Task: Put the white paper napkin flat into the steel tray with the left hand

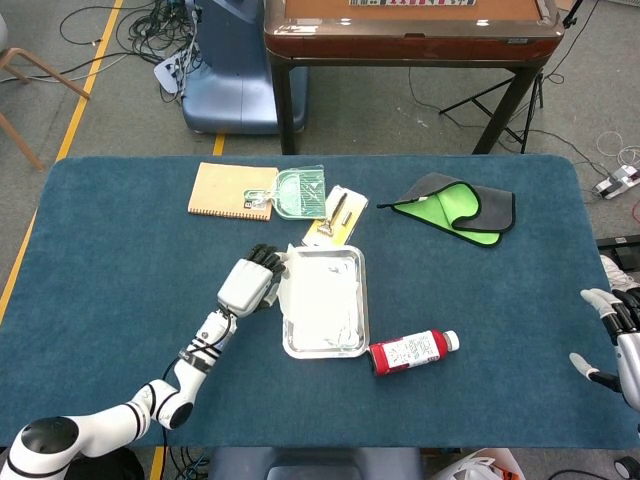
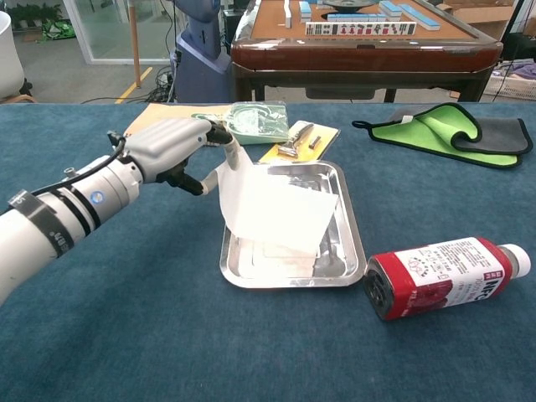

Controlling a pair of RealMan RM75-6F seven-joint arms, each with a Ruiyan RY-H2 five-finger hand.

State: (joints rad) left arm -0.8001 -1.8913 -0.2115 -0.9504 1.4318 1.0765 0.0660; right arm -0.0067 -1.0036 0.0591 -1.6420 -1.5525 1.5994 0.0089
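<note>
While pinched by the left hand point(image 2: 180, 144) fingers, the napkin point(image 2: 272, 209) hangs over the tray point(image 2: 352, 243).

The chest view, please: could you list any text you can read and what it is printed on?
Red bottle: white label with rows of print, too small and blurred to read apart from the large letters NFC.
Razor card: no legible print.
Notebook: no text readable.
Mahjong tiles in the background: printed characters, too small to read.

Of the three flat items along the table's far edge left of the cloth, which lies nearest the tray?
The yellow card with the razor, its corner nearly meeting the steel tray; green packet and notebook sit farther left.
</note>
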